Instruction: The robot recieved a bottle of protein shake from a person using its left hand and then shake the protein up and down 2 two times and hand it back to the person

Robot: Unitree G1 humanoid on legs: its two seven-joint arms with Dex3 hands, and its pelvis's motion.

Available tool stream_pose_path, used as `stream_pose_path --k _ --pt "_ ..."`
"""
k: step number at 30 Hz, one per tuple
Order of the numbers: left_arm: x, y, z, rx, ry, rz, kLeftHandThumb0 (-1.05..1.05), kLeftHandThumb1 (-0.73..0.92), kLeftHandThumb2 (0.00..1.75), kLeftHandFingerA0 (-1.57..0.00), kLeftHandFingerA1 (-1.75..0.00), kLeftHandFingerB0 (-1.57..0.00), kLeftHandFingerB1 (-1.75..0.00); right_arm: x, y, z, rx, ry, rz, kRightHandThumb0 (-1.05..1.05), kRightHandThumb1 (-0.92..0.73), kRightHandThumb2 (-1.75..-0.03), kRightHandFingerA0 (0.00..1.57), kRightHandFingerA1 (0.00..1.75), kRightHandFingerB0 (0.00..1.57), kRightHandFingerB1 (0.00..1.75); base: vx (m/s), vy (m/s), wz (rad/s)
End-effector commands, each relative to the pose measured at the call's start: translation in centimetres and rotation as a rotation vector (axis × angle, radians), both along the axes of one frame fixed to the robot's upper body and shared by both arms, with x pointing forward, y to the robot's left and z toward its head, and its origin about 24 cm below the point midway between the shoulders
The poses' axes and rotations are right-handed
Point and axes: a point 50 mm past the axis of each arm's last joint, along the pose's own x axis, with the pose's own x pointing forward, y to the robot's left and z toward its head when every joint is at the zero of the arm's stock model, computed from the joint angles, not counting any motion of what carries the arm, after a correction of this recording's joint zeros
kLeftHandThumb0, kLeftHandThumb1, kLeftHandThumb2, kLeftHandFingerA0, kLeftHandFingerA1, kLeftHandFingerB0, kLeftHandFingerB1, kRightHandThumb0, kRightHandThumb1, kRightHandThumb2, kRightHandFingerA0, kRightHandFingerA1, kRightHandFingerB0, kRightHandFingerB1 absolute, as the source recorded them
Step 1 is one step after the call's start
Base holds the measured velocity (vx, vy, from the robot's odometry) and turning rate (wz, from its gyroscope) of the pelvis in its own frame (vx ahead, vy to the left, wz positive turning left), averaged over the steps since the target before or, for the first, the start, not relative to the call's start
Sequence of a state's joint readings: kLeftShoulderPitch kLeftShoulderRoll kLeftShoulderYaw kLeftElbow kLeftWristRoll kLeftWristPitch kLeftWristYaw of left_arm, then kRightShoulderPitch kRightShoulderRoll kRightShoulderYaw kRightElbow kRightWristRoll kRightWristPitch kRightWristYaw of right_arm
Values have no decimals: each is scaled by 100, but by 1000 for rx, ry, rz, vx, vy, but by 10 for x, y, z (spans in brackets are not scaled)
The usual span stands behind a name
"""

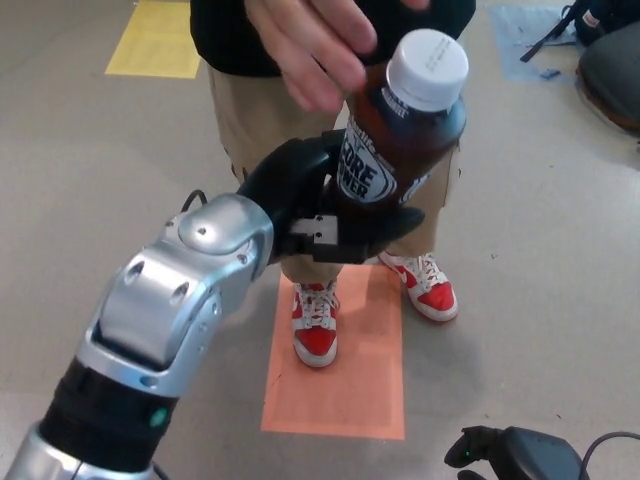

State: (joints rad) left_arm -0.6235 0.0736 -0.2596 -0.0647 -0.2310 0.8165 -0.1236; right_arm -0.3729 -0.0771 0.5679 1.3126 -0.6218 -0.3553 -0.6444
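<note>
A brown protein shake bottle (400, 130) with a white cap and a dark label sits in my left hand (320, 205), tilted slightly toward me. My black fingers wrap around its lower half, shut on it. A person's hand (305, 45) hovers just above and left of the bottle, fingers spread and off it. My silver left forearm (170, 310) reaches up from the lower left. My right hand (515, 455) shows only partly at the bottom edge, and its fingers are too cut off to judge.
The person stands close in front of me in tan trousers and red and white shoes (315, 325) on an orange floor mat (340, 370). A yellow mat (160, 40) lies far left. Dark bags (610, 50) sit at the upper right.
</note>
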Motion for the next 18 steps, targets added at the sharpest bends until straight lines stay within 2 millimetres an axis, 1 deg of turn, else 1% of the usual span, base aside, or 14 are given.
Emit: stream_pose_path --k 1,3,4,5,7,8,9,11,13,14,15,17,18 --pt "-3 14 3 41 -330 90 -20 86 66 -101 -149 -69 -116 5 -6 4 -22 -26 -16 -38 -69 -83 100 82 83 53 0 0 0" --pt "-4 17 -3 38 -300 96 -20 86 66 -101 -148 -68 -118 6 -6 4 -21 -20 -19 -38 -70 -85 98 81 82 54 0 0 0" --pt "-6 20 -13 42 -270 108 -22 86 65 -102 -143 -70 -117 5 -6 4 -19 -20 -21 -37 -68 -84 100 79 83 54 0 0 0" --pt "-8 23 -24 54 -235 122 -22 86 65 -102 -143 -70 -117 5 -6 4 -16 -26 -22 -37 -68 -84 100 79 83 54 0 0 0" --pt "-11 25 -34 52 -210 123 -21 86 65 -101 -143 -70 -116 5 -5 4 -7 -17 -28 -39 -69 -82 100 78 83 53 0 0 0" --pt "-13 28 -43 52 -187 120 -20 85 69 -98 -146 -69 -116 5 -5 3 1 -10 -34 -39 -71 -80 100 80 82 53 0 0 0" --pt "-15 30 -51 37 -148 126 -20 84 68 -97 -147 -69 -109 6 -5 4 4 -10 -36 -38 -71 -75 98 82 82 53 0 0 0" --pt "-19 34 -67 -3 -70 140 -19 84 68 -95 -147 -68 -108 6 -5 4 4 -15 -35 -37 -69 -73 98 82 83 53 0 0 0" --pt "-21 36 -77 -23 -36 148 -19 85 66 -95 -146 -67 -109 7 -6 5 -3 -16 -32 -39 -69 -72 96 84 82 53 0 0 0" --pt "-22 39 -89 -58 44 190 -21 84 65 -90 -151 -69 -106 7 -6 5 9 -19 -34 -38 -69 -73 96 88 83 52 0 0 0" --pt "-24 42 -97 -84 92 213 -22 82 71 -83 -156 -63 -105 7 -7 5 17 -21 -34 -39 -69 -74 97 91 83 53 0 0 0" --pt "-25 46 -106 -110 126 229 -22 83 70 -83 -158 -61 -107 8 -6 6 18 -26 -31 -39 -71 -74 97 88 83 51 0 0 0" --pt "-26 47 -110 -115 144 243 -21 82 69 -82 -159 -63 -111 8 -6 6 16 -27 -33 -39 -72 -74 101 89 85 50 0 0 0"
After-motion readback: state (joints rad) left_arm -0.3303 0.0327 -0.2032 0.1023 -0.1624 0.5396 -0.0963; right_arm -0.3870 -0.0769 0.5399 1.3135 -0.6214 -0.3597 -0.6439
